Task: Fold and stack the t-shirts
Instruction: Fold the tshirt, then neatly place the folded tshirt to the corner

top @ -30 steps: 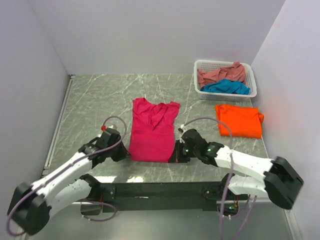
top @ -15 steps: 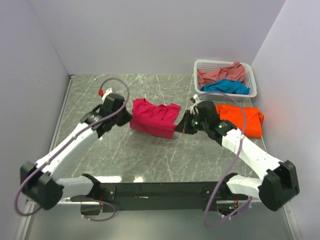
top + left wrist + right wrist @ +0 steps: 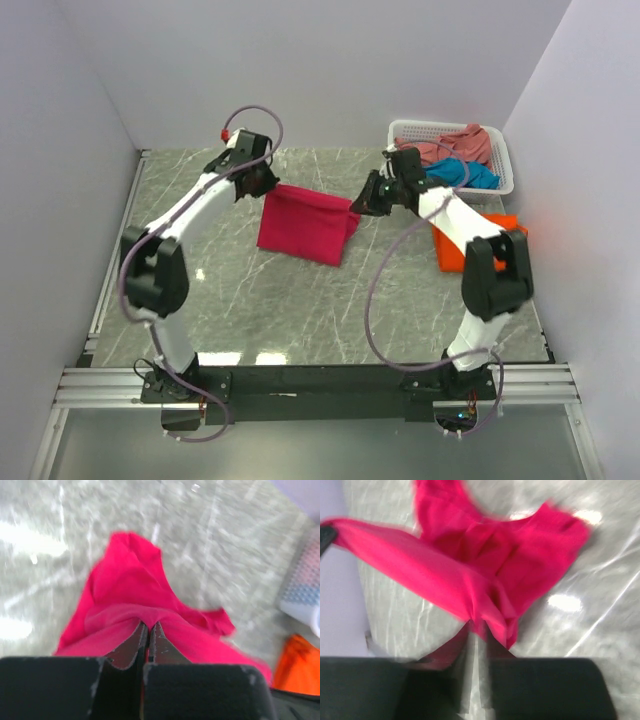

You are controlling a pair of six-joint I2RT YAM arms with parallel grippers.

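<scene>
The magenta-pink t-shirt [image 3: 305, 225] hung stretched over the middle of the marble counter [image 3: 300, 310], one upper corner clamped in the closed left pincer [image 3: 265, 188], the other pinched in the right pincer [image 3: 360, 207]. To the right lay the folded orange t-shirt [image 3: 447, 250]. Beyond it, the white basket [image 3: 402, 130] held the teal-blue t-shirt [image 3: 455, 172] and salmon-pink t-shirt [image 3: 450, 148].

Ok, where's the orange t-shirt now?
In the top view the orange t-shirt lies at the right, on the near side of the white basket, partly hidden by the right arm.
</scene>
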